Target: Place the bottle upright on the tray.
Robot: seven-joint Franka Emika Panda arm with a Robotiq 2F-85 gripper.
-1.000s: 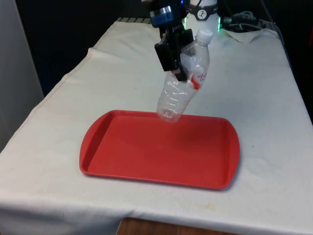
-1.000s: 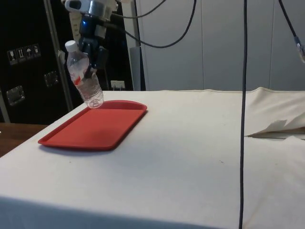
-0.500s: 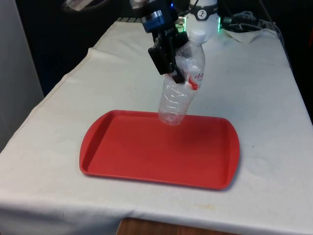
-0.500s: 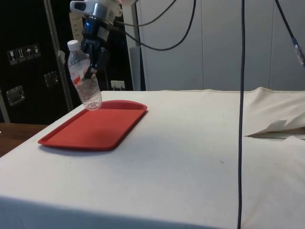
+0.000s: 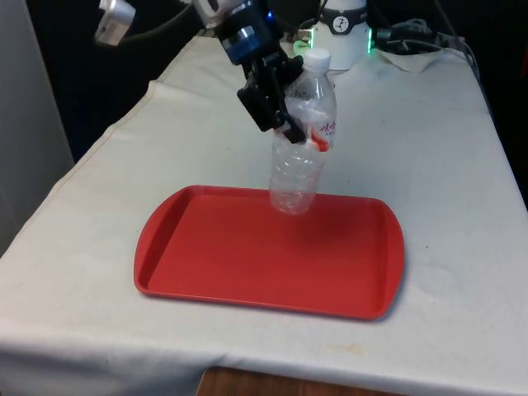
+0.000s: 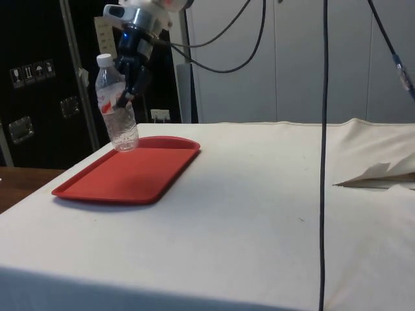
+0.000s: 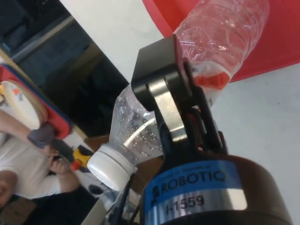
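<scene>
Gripper (image 5: 290,111): fingers clamped on the bottle's (image 5: 302,136) middle.
Bottle: nearly upright, above the red tray's (image 5: 198,285) far edge.

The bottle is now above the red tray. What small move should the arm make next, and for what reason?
Probably lower it straight down a little. The gripper, shut on the bottle, holds it nearly upright, and its base appears to hang just above the tray near the far rim. Once the base rests flat, the jaws could open.

clear bottle (image 5: 300,148), red label, red tray (image 5: 206,272)
</scene>
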